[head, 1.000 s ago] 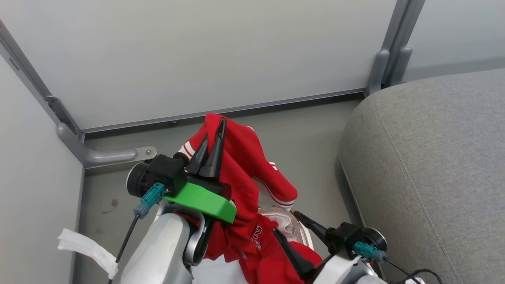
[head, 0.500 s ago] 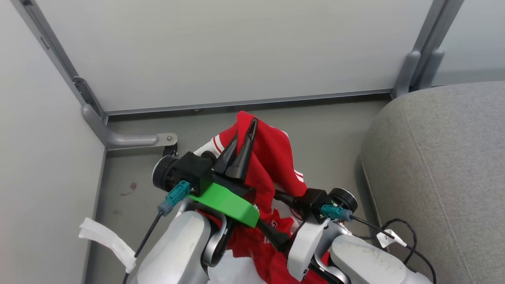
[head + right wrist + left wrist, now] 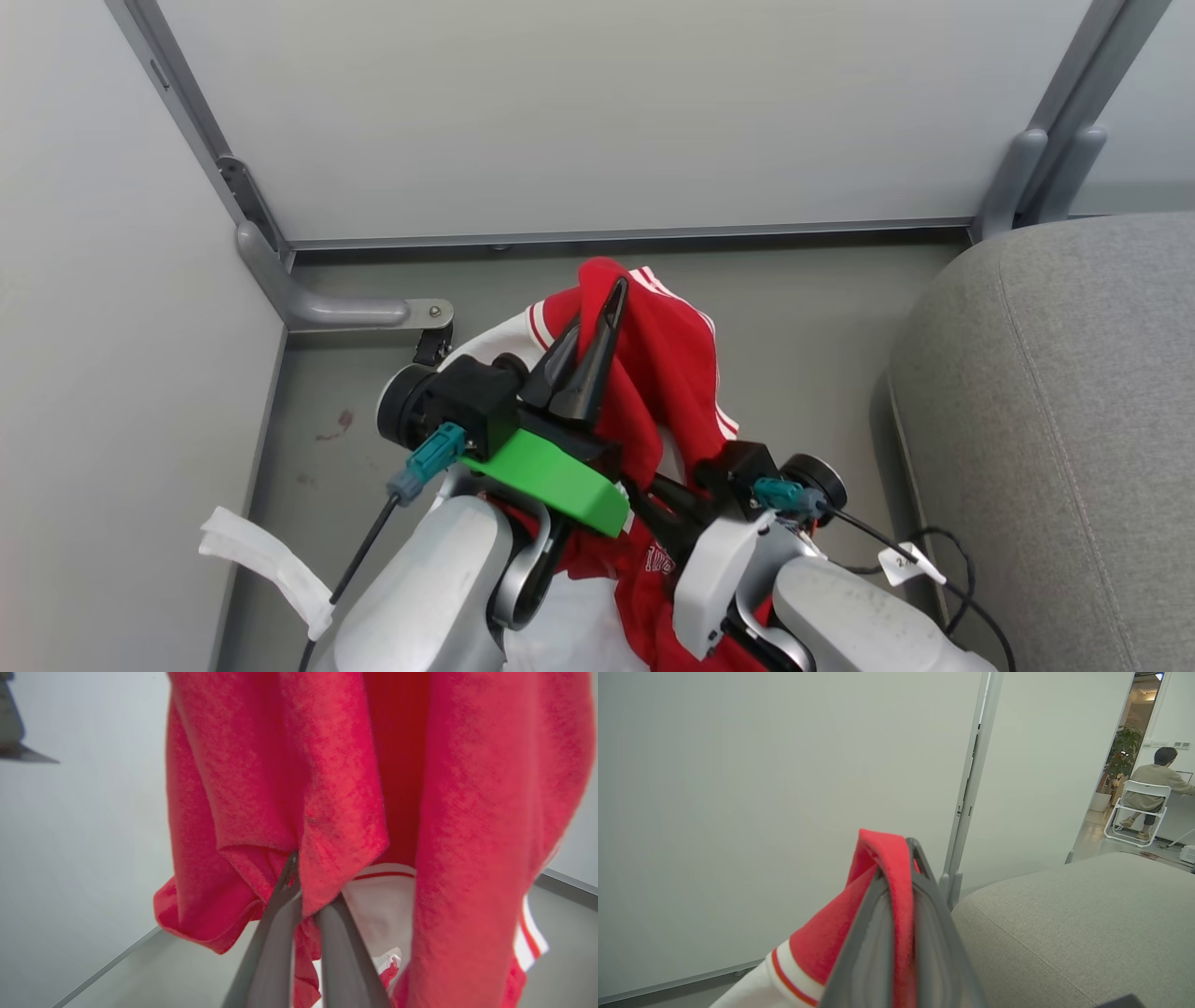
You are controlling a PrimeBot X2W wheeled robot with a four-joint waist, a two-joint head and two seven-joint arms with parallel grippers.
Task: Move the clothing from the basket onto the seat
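A red shirt with white stripes, the clothing (image 3: 663,364), hangs from my left gripper (image 3: 597,308), which is raised above the floor and shut on a fold of it. In the left wrist view the red cloth (image 3: 896,886) is pinched between the fingers of my left gripper (image 3: 896,858). Lower down, my right gripper (image 3: 649,511) reaches in from the right and is shut on the hanging cloth; the right wrist view shows my right gripper (image 3: 306,889) biting into the red fabric (image 3: 341,788). The grey seat (image 3: 1074,420) lies to the right. The basket is hidden under my arms.
Pale partition walls (image 3: 579,112) close off the back and left, with a grey metal foot (image 3: 345,313) at the corner. A white strip (image 3: 261,569) hangs from the cable of my left arm. A cable with a tag (image 3: 901,565) trails by the seat. A person (image 3: 1153,781) sits far off.
My right gripper has moved in from the lower right to the hanging shirt and closed on it. The head camera has shifted; my left gripper keeps its hold.
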